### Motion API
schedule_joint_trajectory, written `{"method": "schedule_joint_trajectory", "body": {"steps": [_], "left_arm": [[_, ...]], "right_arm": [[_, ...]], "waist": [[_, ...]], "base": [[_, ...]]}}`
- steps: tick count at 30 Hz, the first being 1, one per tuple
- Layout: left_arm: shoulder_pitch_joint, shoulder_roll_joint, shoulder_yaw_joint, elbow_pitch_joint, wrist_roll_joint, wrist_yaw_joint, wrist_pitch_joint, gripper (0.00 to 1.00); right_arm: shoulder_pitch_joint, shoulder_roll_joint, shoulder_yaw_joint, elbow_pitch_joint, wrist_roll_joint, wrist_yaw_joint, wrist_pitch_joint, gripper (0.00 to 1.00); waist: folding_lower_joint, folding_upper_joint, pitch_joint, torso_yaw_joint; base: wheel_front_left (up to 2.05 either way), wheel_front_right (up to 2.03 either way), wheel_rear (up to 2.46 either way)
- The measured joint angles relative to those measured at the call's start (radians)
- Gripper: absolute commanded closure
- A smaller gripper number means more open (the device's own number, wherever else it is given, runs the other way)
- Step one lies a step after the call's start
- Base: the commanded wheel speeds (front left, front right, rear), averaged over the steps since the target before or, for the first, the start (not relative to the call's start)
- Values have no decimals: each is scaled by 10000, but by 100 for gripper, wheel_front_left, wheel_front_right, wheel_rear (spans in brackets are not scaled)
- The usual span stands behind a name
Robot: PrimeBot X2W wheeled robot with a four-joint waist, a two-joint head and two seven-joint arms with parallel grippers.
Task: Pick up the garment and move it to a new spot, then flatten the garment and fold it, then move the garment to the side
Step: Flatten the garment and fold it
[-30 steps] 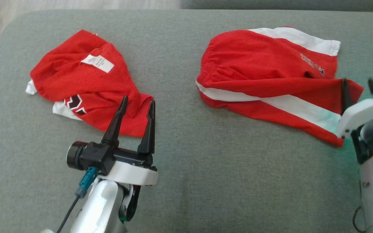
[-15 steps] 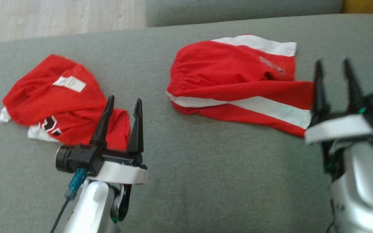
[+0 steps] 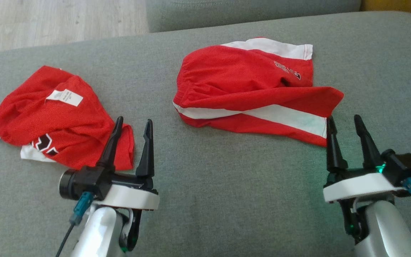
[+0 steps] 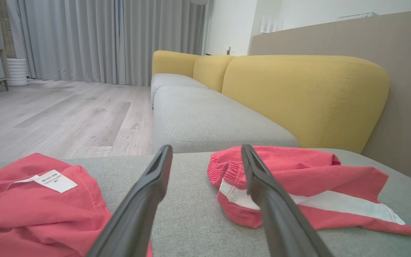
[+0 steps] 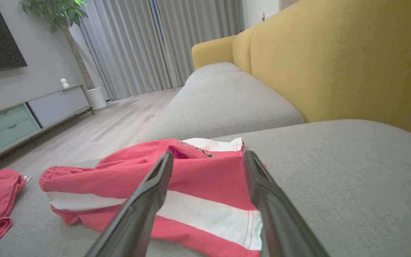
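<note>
1. A red mesh jersey (image 3: 59, 121) lies crumpled near the left edge of the grey seat cushion (image 3: 227, 185); a white label (image 3: 64, 97) faces up on its far half, and part of a black, white-outlined number shows at its near side beside a strip of white panel.
2. A pair of red shorts (image 3: 248, 85) lies well apart from the jersey, toward the cushion's far edge and right of its middle; the gathered waistband points left, a broad white stripe runs along the near side, and a small logo sits near the far-right hem.
3. The left gripper (image 3: 134, 120) is over the cushion at the jersey's near-right end; its two dark fingers are spread wide with nothing between them. In the head view one finger crosses the jersey's edge - whether it touches the cloth cannot be told.
4. The right gripper (image 3: 344, 117) is near the cushion's right side, fingertips just beside the near-right corner of the shorts; its fingers are likewise spread wide and hold nothing. In the right wrist view they frame the white-striped hem.
5. Beyond the cushion's far edge a second grey seat continues; a yellow backrest (image 4: 298, 96) rises along the right, and pale wooden floor (image 4: 66, 114) lies off the left - grey curtains hang behind it.
</note>
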Motion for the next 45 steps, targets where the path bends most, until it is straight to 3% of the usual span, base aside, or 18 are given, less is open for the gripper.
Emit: {"method": "schedule_joint_trajectory", "body": {"steps": [5, 12, 26, 28, 29, 30, 39, 45], "left_arm": [[-137, 0, 17, 69, 48, -90, 0, 0], [-499, 0, -215, 96, 88, -165, 0, 0], [-656, -2, -355, 167, 86, -176, 0, 0], [-667, -2, -360, 173, 86, -176, 0, 0], [-670, -2, -360, 173, 86, -176, 0, 0], [-671, -2, -360, 176, 86, -176, 0, 0], [-665, -2, -349, 284, 86, -165, 0, 0], [-629, -2, -268, 290, 88, -161, 0, 0]], "right_arm": [[-258, 6, -794, 813, -487, 0, 56, 0], [-1636, 6, -1883, 2575, -713, 0, 982, 0], [-2700, 4, -1820, 5033, -583, 0, 1078, 0], [-2773, 4, -1722, 5233, -537, 0, 991, 40], [-2837, 4, -1697, 5325, -535, 0, 932, 85], [-2894, 0, -1676, 5392, -535, 0, 928, 100], [-3042, 2, -1657, 5567, -819, 0, 395, 100], [-2840, 2, -1689, 4706, -802, 0, 221, 100]], "waist": [[0, 0, 258, 7], [1, 0, 653, 190], [1, 0, 945, 533], [1, 0, 946, 534], [1, 0, 943, 533], [1, 0, 940, 530], [1, 0, 750, 409], [0, 0, 534, 178]], "base": [[0, 0, 0], [0, 0, 0], [0, 0, 0], [0, 0, 0], [0, 0, 0], [0, 0, 0], [0, 0, 0], [0, 0, 0]]}}
